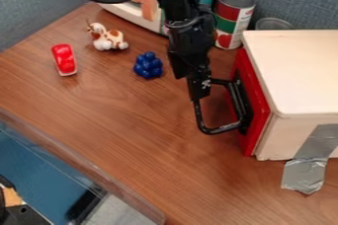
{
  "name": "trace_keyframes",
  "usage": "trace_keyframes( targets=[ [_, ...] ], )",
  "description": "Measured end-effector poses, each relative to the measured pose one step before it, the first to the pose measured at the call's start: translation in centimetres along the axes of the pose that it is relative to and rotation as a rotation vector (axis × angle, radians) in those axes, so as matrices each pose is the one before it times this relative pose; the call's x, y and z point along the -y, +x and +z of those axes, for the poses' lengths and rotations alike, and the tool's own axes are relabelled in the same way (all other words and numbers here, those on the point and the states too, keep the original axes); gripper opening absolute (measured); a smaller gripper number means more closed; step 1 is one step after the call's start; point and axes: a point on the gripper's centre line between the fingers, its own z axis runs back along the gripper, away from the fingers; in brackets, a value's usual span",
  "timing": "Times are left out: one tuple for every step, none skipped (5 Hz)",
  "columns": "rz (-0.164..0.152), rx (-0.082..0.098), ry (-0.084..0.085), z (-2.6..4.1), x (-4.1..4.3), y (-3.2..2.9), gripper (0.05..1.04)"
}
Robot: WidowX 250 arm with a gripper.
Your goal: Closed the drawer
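Observation:
The gripper [198, 87] hangs down at the left of the drawer's black handle [223, 129], overlapping the handle's upper left part; whether they touch I cannot tell. The drawer's red front [256, 101] faces left and sits against the white box [300, 71], with no clear gap between them. Part of the black handle is hidden behind the gripper.
Left of the gripper are a dark blue grape-like cluster [147, 65], a spotted toy animal [106, 37] and a red toy [64, 59]. Behind it stands a red and green can [232, 19]. Silver tape [309, 167] holds the box to the wooden table [151, 135].

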Motion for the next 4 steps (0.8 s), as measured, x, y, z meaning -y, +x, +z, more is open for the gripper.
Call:
trace_keyframes(
  targets=[
    [0.0044, -0.0036, 0.0046, -0.059, -0.014, -0.087, 1.000],
    [-0.0034, -0.0199, 0.0060, -0.304, 0.215, -0.569, 1.000],
    [-0.0350, -0.0447, -0.0126, 1.301, 0.331, -1.046, 1.000],
    [0.0114, 0.0000, 0.0538, 3.034, -0.671, -1.855, 1.000]
  ],
)
